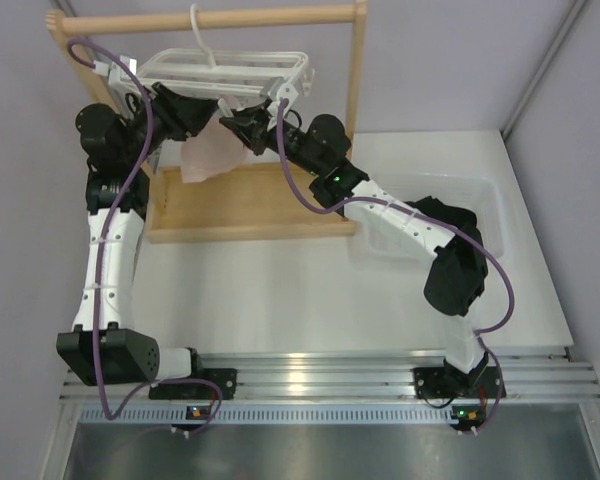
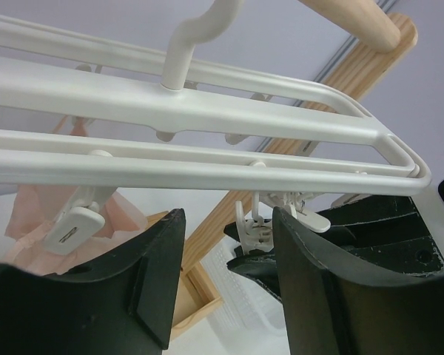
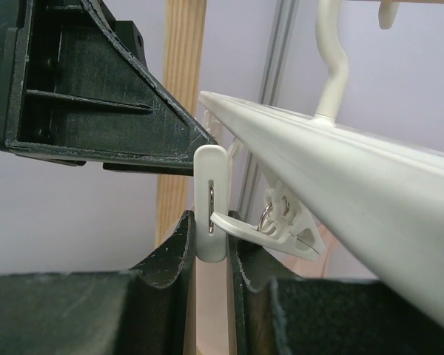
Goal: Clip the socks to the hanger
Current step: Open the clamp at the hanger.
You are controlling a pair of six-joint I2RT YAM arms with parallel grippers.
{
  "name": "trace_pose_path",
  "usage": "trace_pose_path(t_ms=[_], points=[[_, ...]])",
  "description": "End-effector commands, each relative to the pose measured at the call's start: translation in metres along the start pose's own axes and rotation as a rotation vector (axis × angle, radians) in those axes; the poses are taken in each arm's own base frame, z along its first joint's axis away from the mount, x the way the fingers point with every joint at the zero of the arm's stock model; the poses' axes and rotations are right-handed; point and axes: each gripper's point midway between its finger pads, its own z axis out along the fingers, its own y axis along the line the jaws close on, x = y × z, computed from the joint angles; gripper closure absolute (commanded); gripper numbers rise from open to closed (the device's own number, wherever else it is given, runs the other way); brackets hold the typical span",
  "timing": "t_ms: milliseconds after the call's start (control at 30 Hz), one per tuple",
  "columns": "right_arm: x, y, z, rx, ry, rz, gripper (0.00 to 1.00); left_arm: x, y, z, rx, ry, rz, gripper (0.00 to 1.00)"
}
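Observation:
The white hanger (image 1: 225,68) hangs by its hook from the wooden rod, its frame filling the upper left wrist view (image 2: 207,111). My right gripper (image 3: 211,240) is shut on the handle of one dangling clip (image 3: 212,200), just under the frame's rail (image 3: 340,170). My left gripper (image 2: 229,222) stands open and empty right below the frame, facing that clip (image 2: 255,231) and the right gripper's fingers (image 2: 370,222). From above, both grippers meet under the hanger, left gripper (image 1: 200,107) and right gripper (image 1: 238,120). A dark heap, apparently the socks (image 1: 448,213), lies in the basket, partly hidden by the right arm.
A pale pink cloth (image 1: 212,155) hangs from a hanger clip between the grippers. The wooden rack (image 1: 250,215) has a rod on top, uprights and a base frame. A white perforated basket (image 1: 480,195) sits on the table's right side.

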Motion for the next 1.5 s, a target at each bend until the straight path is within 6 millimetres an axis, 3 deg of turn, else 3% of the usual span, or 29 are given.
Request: trace_pose_path(t_ms=[0, 467, 800, 1167, 1467], points=[[-0.019, 0.003, 0.001, -0.021, -0.036, 0.003, 1.0, -0.007, -0.036, -0.005, 0.134, -0.008, 0.035, 0.44], [-0.02, -0.002, -0.002, -0.008, -0.033, 0.011, 1.0, -0.01, -0.04, -0.014, 0.12, -0.041, 0.02, 0.41], [-0.02, -0.005, -0.004, -0.005, -0.035, 0.014, 1.0, -0.027, -0.042, -0.026, 0.084, -0.088, 0.033, 0.4], [-0.018, -0.003, -0.005, -0.013, -0.036, 0.009, 1.0, -0.017, -0.042, -0.012, 0.133, -0.017, 0.019, 0.35], [-0.017, -0.002, -0.005, -0.021, -0.034, 0.008, 1.0, -0.017, -0.03, 0.002, 0.076, -0.007, 0.049, 0.43]])
